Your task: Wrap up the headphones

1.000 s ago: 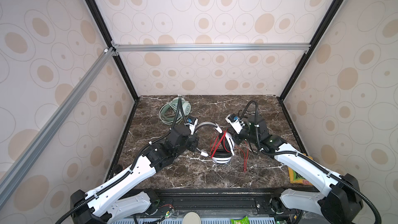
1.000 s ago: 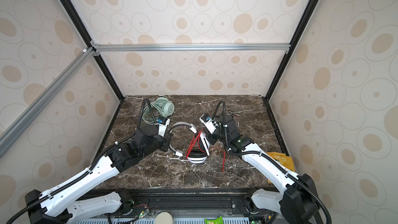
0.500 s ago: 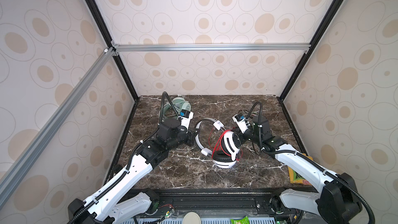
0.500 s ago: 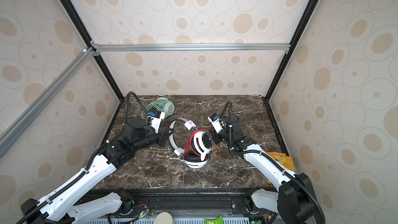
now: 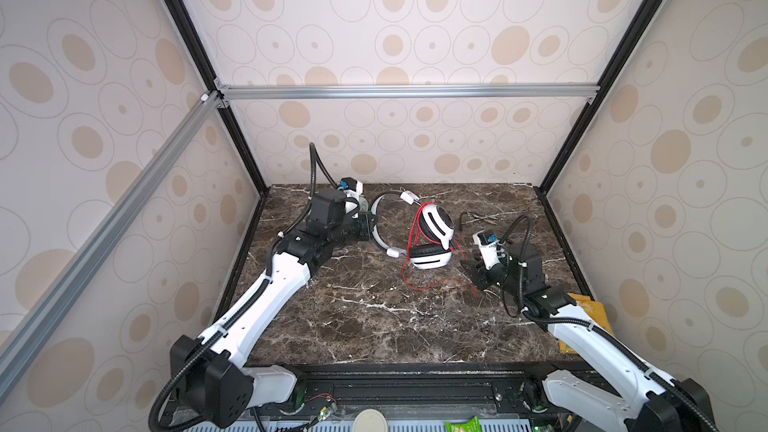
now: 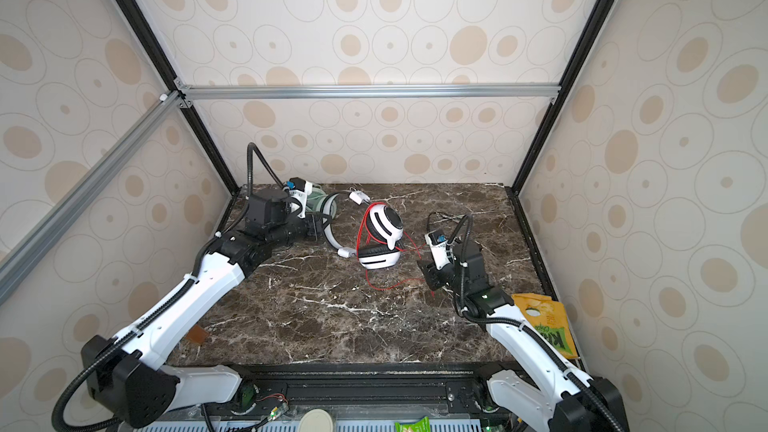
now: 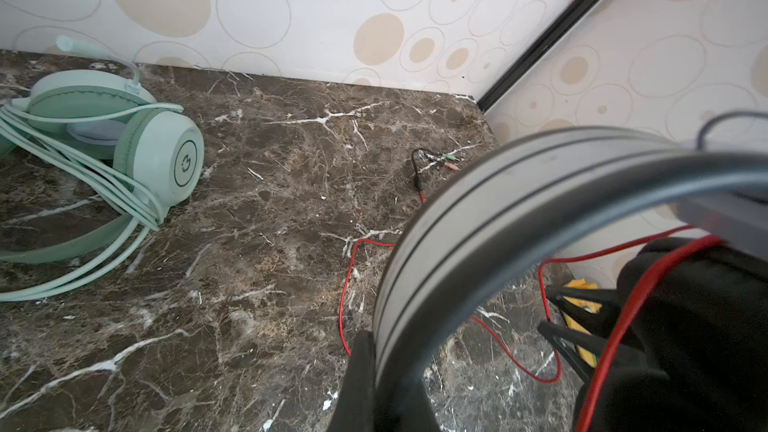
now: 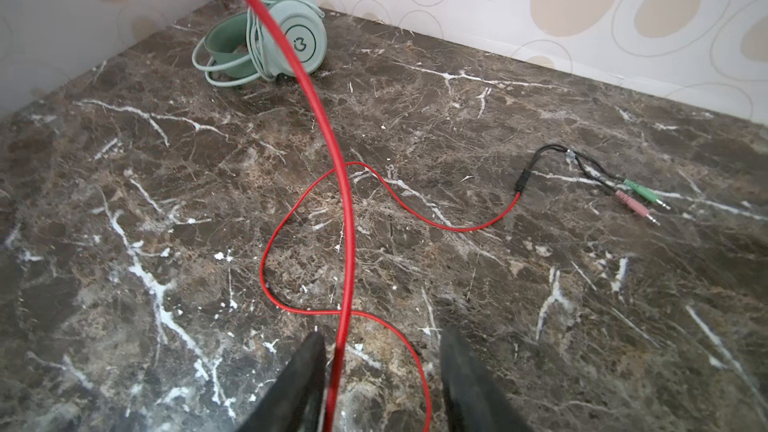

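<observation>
Red cable (image 8: 345, 209): you have just let it go. A second ago your right claw pinched it beside the ear cups; now it runs free between the parted fingers.
Right claw (image 5: 471, 268): jaws apart, holding nothing, drawn back toward the near right of the desk (image 5: 374, 317) and low over the marble.
Left claw (image 5: 369, 228): clamped together on the silver headband (image 7: 498, 184). In that same second it has swung the headset back and to the left.
White-and-black headset (image 5: 432, 234): mid-desk toward the back. The lower cup seems to rest on the marble, and the band arches over to your left claw.
Meaning for the task: the release looks like a reset so you can take the cable again further along. Red strands already cross the cups, but a long loop still lies on the desk, so this wrap is probably only partway.
Mint-green headset (image 7: 158, 151): back left corner, with its pale cable already wound round it. It looks finished.
Count, headsets: two.
Count, claws: two, one gripping and one free.
Count, red cables: one.
Count, plugs (image 8: 640, 199): two, one green and one pink, lying on the desk well apart from your right claw.
Count, strands over the cups: at least two; you cannot count them exactly.
</observation>
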### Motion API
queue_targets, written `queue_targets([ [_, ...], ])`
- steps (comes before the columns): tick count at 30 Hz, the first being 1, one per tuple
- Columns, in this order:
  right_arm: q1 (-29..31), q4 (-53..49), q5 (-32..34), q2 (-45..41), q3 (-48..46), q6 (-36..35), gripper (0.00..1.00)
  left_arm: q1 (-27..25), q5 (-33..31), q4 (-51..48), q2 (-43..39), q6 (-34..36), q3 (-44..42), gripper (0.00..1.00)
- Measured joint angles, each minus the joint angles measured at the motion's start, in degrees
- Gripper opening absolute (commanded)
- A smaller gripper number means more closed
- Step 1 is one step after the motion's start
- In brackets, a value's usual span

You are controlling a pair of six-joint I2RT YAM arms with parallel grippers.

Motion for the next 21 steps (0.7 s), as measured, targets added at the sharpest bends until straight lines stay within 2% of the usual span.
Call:
queue_targets([
  [4,-0.04,0.02,0.55,-3.21,-1.99,1.14,0.58,0.42,-3.21,-0.02,2.60,-1.36,0.96,0.00],
  [10,-0.04,0.83,0.83,-3.91,-5.16,3.54,0.58,1.68,-11.78,-0.63,2.51,-4.61,0.07,0.00],
  [16,-0.04,4.59,1.31,1.01,-5.51,6.51,0.58,3.17,-16.83,-0.70,-0.59,-7.37,-4.44,0.00],
  [21,-0.04,7.48,1.44,6.08,-5.51,9.09,0.57,4.22,-17.81,-0.52,-3.89,-9.44,-6.34,0.00],
])
